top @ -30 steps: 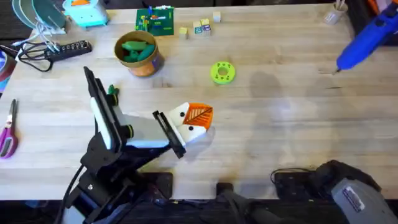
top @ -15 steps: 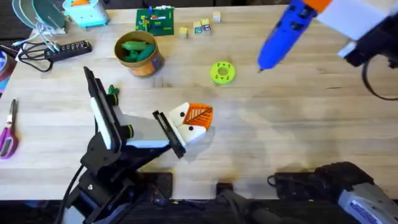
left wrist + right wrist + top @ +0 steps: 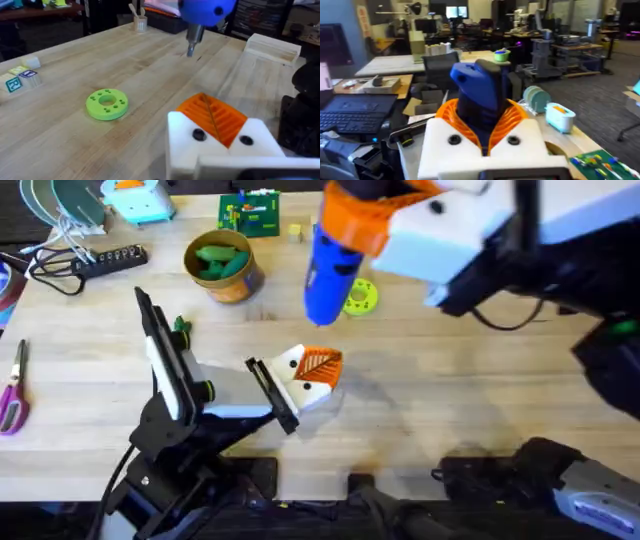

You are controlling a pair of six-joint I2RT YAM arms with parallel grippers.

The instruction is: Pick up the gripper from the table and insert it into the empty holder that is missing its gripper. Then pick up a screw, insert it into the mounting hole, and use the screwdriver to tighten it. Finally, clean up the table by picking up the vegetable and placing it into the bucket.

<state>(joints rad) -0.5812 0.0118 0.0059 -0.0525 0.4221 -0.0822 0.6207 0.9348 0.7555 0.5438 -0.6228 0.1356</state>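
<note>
My right claw (image 3: 350, 225) pinching screwdriver (image 3: 328, 268) round fat blue body, up in air over worktop (image 3: 480, 380). Looks hard, smooth, bit heavy; grip middle, squeeze firm. Left claw (image 3: 318, 375) pressed together, held above worktop. Half second ago screwdriver farther right; now near green ring (image 3: 360, 297).

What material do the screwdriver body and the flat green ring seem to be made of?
The screwdriver: likely glossy blue plastic, given the bright highlights on its body; its tip looks like dull grey metal. The green ring: probably matte plastic, uniformly coloured with small holes, perhaps 3D-printed.
</note>
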